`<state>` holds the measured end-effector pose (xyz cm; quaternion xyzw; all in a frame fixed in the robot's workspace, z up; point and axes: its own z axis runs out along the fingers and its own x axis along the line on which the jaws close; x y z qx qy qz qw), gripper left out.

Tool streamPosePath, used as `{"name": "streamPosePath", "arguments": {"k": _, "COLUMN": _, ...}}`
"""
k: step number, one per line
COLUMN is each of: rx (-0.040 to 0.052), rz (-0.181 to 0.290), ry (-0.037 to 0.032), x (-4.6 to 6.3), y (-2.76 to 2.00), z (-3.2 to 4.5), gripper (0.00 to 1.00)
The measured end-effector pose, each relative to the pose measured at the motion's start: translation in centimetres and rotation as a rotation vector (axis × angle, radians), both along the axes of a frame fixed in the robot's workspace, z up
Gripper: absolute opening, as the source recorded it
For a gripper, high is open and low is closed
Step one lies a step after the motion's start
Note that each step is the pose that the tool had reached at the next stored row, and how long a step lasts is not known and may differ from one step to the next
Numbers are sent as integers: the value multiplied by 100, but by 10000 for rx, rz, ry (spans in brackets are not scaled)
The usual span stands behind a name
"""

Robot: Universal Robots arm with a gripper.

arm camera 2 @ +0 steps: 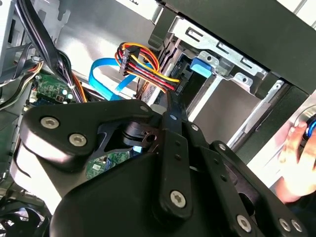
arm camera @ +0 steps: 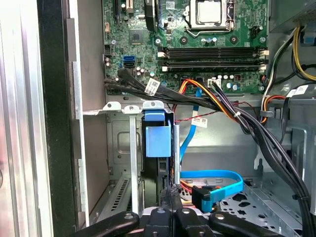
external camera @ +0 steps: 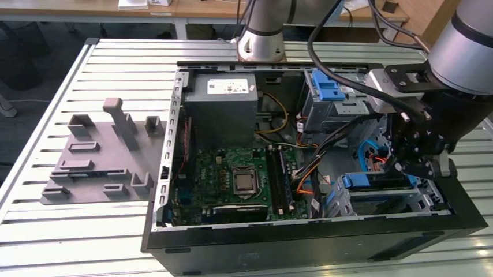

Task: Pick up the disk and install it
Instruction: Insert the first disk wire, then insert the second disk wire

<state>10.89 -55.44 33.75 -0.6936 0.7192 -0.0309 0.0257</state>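
First wrist view: gripper (arm camera: 172, 197) fingers pressed together, holding nothing; disk (arm camera: 158, 140) sits edge-on in drive cage (arm camera: 123, 148), likely seated; cage near case's right corner.

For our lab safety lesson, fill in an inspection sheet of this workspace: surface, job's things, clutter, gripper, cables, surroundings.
Surface: slatted metal table carrying an open computer case.
Job's things: disk, with its blue carrier, sits in the drive cage.
Clutter: grey fixture plate beside the case, on the exterior view's left.
Gripper: gripper inside the case, close by the disk.
Cables: blue data cable and black cable bundle lie near the cage.
Surroundings: a person's hand by the case; desks behind.
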Motion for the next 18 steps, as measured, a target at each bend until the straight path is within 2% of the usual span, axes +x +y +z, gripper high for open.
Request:
{"name": "streamPosePath", "arguments": {"k": 11, "rx": -1, "rz": 0, "ry": 0, "x": 0, "y": 0, "z": 15, "gripper": 11}}
{"name": "streamPosePath", "arguments": {"k": 18, "rx": -1, "rz": 0, "ry": 0, "x": 0, "y": 0, "z": 103, "gripper": 11}}
